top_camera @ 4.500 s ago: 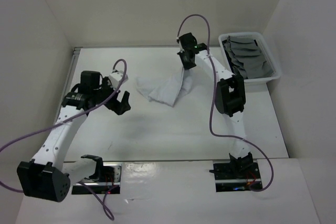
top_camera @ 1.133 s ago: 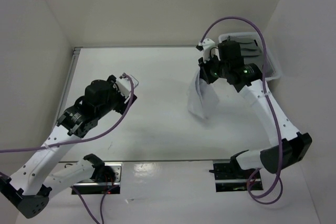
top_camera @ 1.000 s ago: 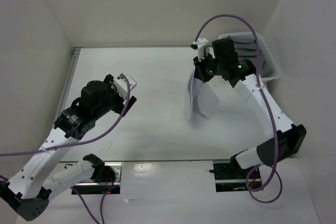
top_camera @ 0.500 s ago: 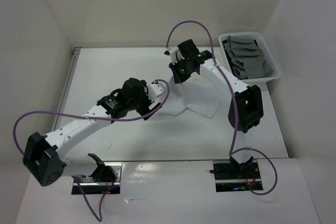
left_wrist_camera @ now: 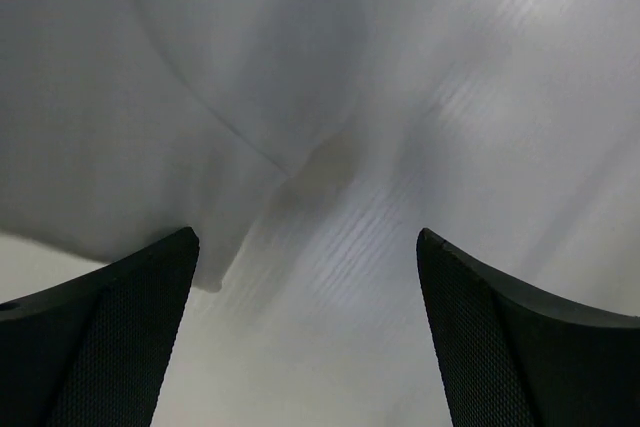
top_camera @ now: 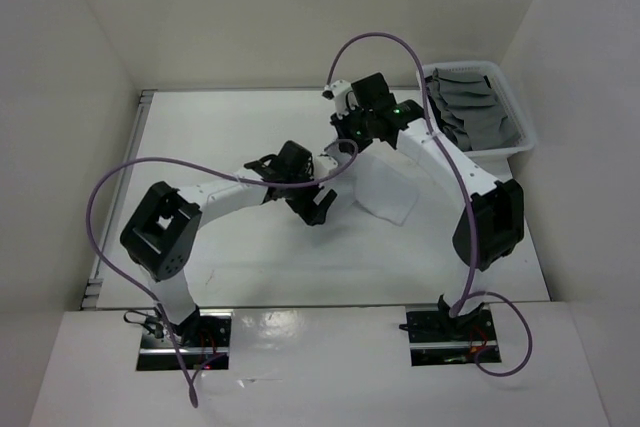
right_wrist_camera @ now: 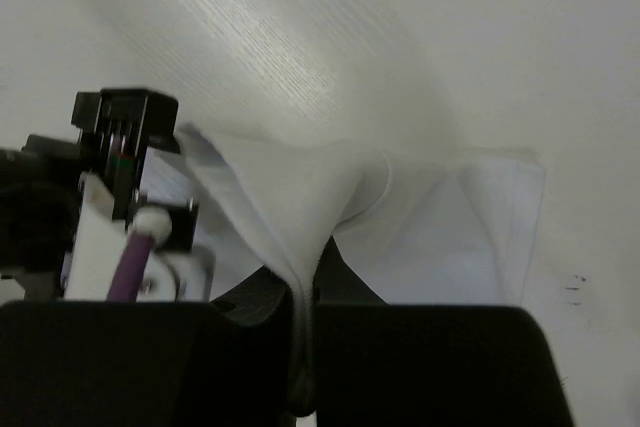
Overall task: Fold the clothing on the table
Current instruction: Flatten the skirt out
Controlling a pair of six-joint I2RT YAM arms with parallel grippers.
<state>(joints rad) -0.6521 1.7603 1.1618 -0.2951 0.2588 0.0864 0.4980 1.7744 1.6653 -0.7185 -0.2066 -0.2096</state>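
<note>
Now the table has the cloth near its middle, a bit right of centre: one corner lifted, the rest draped onto the surface. Over the last sec we've moved it slightly to the left. Meanwhile the left gripper swung across from the left side and is just beside the cloth's left edge, fingers wide apart w/ nothing between them. The right gripper is pinched tight on the raised corner. Prob we're set for a two-handed spread before folding

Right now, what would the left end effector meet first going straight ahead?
Probably the table, straight ahead of the open left end effector; the white cloth hangs just beside that line and, depth being unclear, might come first.
</note>
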